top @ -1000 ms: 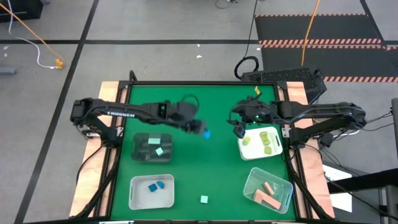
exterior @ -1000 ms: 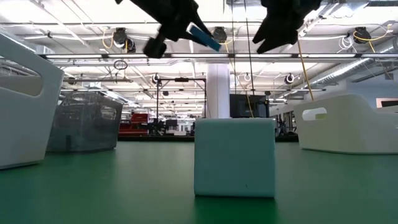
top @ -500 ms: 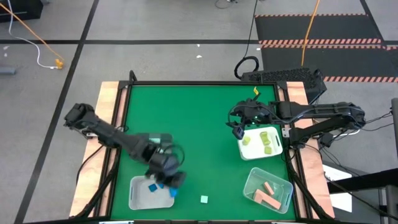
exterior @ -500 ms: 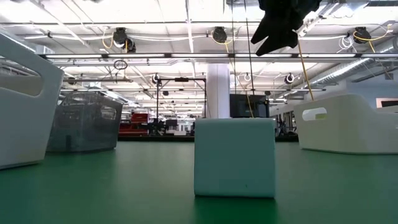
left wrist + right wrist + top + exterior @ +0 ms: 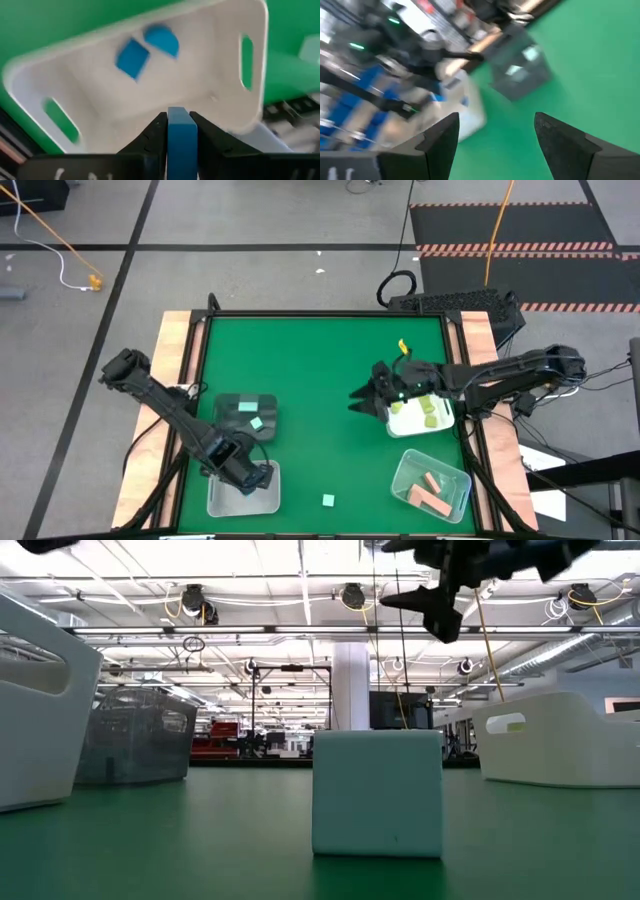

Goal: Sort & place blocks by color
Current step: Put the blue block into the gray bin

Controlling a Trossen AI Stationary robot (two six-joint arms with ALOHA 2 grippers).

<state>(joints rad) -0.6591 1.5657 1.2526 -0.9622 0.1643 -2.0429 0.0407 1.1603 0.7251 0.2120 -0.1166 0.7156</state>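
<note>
While left gripper [image 5: 175, 131] pinched blue bar [image 5: 181, 137], I saw white bin [image 5: 227, 107] directly beneath; right gripper [image 5: 495, 131] spread, empty.

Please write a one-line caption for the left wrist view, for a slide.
Left gripper holds a blue block above the white bin containing two blue blocks.

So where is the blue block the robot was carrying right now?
The blue block is pinched in the left gripper, which hangs over the white bin at the table's front left, above two other blue blocks.
</note>
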